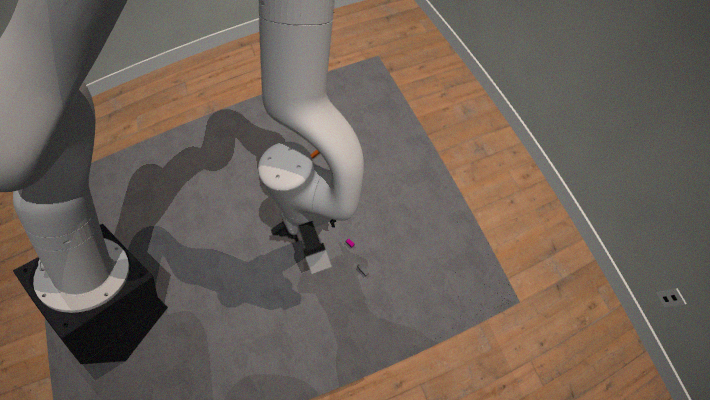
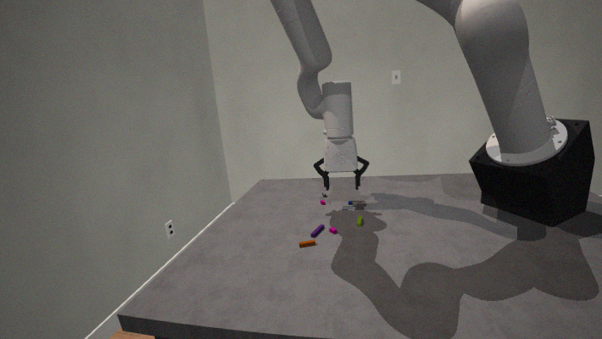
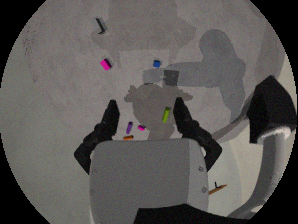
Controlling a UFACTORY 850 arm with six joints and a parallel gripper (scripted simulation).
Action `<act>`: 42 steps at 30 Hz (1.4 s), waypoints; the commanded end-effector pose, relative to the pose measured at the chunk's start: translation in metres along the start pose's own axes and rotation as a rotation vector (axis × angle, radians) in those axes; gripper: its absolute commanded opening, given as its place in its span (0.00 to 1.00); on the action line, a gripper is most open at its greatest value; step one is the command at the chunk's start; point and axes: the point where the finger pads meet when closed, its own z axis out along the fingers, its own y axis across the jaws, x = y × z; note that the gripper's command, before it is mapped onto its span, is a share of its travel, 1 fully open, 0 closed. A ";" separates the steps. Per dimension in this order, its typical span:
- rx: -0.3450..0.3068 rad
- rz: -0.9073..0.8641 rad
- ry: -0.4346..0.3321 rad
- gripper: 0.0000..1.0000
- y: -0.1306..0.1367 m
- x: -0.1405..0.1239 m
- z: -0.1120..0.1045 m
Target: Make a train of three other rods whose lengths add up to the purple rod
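My gripper [image 2: 341, 186] is open and empty, pointing down a little above the table; it also shows in the wrist view [image 3: 147, 106]. The blue rod [image 2: 350, 202] lies just in front of and below it. The purple rod [image 2: 317, 230], a magenta rod [image 2: 333, 230], the orange rod [image 2: 307, 243] and the lime rod [image 2: 359, 220] lie loosely together nearer the table's middle. A second magenta rod [image 2: 323, 202] [image 1: 350, 243] and a small grey rod [image 1: 361, 270] [image 3: 100, 26] lie apart on the far side. No two rods touch end to end.
The arm's black base [image 2: 538, 174] stands at the table's edge. The arm hides most of the rod group in the top view, where only the orange rod's tip [image 1: 314, 154] shows.
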 end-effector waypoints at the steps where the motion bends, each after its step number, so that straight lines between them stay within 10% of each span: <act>1: 0.001 0.000 0.000 1.00 -0.001 0.000 0.000; 26: 0.001 -0.036 0.000 1.00 -0.001 0.000 0.000; 42: 0.001 -0.397 0.001 1.00 -0.001 -0.003 0.000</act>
